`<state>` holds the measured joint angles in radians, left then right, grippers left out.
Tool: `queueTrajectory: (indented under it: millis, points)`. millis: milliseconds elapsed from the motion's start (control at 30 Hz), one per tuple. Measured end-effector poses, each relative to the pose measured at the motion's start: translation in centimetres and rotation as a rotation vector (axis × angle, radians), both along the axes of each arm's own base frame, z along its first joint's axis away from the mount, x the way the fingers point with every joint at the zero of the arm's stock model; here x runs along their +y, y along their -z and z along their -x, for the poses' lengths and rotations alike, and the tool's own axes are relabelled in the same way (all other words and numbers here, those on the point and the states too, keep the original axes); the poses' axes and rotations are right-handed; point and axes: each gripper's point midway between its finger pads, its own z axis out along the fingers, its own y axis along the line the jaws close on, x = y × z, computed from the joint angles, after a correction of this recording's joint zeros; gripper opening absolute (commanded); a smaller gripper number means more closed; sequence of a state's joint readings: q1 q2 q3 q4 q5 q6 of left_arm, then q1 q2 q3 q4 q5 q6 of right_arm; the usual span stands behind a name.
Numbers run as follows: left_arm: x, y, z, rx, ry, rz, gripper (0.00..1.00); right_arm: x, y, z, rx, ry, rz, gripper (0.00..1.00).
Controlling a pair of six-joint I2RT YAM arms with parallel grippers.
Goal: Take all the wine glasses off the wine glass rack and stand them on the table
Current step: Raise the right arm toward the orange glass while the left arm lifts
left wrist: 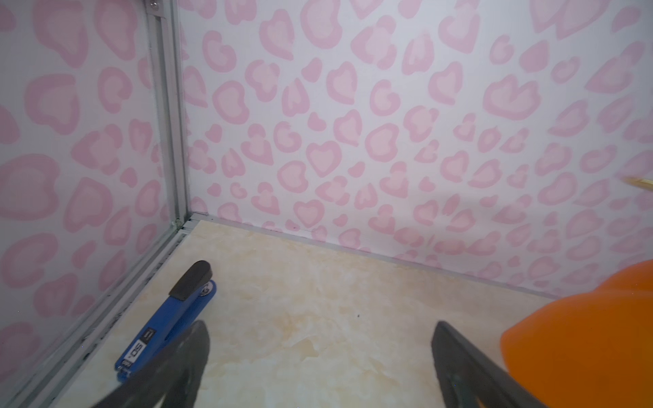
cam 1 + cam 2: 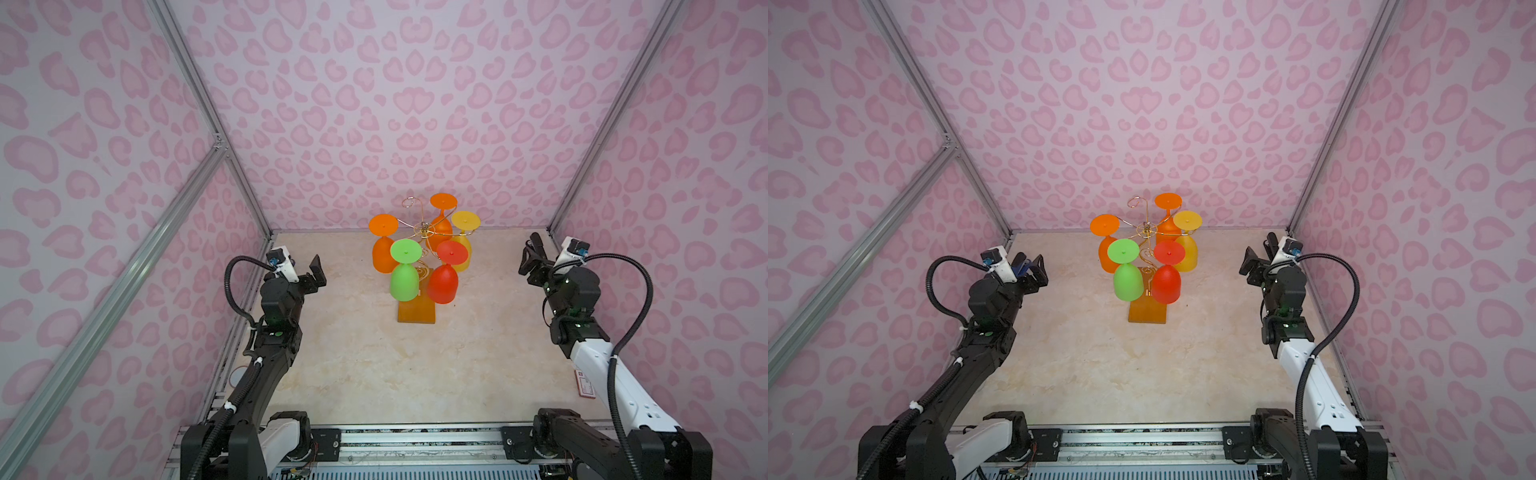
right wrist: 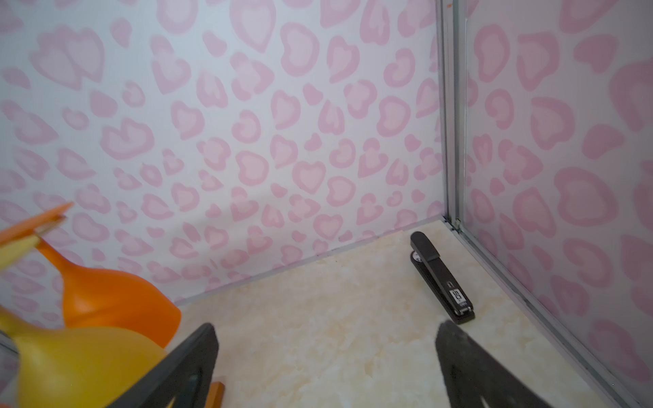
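The wine glass rack [image 2: 416, 313] stands at the back middle of the table, gold wire arms over an amber wooden base [image 2: 1147, 312]. Several wine glasses hang upside down from it: green [image 2: 404, 282], red [image 2: 444, 283], yellow [image 2: 464, 253] and two orange [image 2: 383, 253]. My left gripper [image 2: 309, 274] hovers to the left of the rack, open and empty; in the left wrist view [image 1: 321, 328] an orange glass [image 1: 583, 335] lies beside one finger. My right gripper [image 2: 530, 262] hovers to the right of the rack, open and empty [image 3: 327, 328].
A blue stapler [image 1: 169, 318] lies by the left wall, close to the left gripper. A black stapler [image 3: 441, 279] lies in the back right corner. A small red and white card [image 2: 584, 382] lies at the table's right edge. Patterned walls close three sides.
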<state>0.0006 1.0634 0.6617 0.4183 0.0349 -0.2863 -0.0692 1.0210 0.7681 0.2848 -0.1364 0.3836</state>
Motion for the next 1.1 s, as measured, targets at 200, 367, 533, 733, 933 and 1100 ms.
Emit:
queueTrajectory:
  millis: [200,367,533,733,933,1100]
  points:
    - [-2.9,-2.3,0.9,0.008,0.159,0.145,0.98,0.6,-7.3,-1.2,-0.102,-0.134,-0.199,0.97]
    - [-4.9,-2.9,1.6,0.028,0.279,0.225,0.98,2.6,-9.6,-5.7,-0.095,-0.339,-0.405,0.95]
    - [-6.4,-3.1,2.2,0.044,0.368,0.288,0.96,5.2,-10.9,-10.4,-0.075,-0.546,-0.554,0.92]
    - [-7.5,-4.1,3.3,0.033,0.443,0.31,0.95,10.6,-12.2,-13.5,-0.018,-0.763,-0.61,0.91]
    - [-8.0,-4.9,4.1,0.014,0.477,0.307,0.95,15.2,-11.9,-15.3,0.111,-0.853,-0.519,0.91]
    - [-8.1,-4.9,4.1,0.016,0.481,0.306,0.95,16.1,-9.1,-16.8,0.242,-0.849,-0.482,0.84]
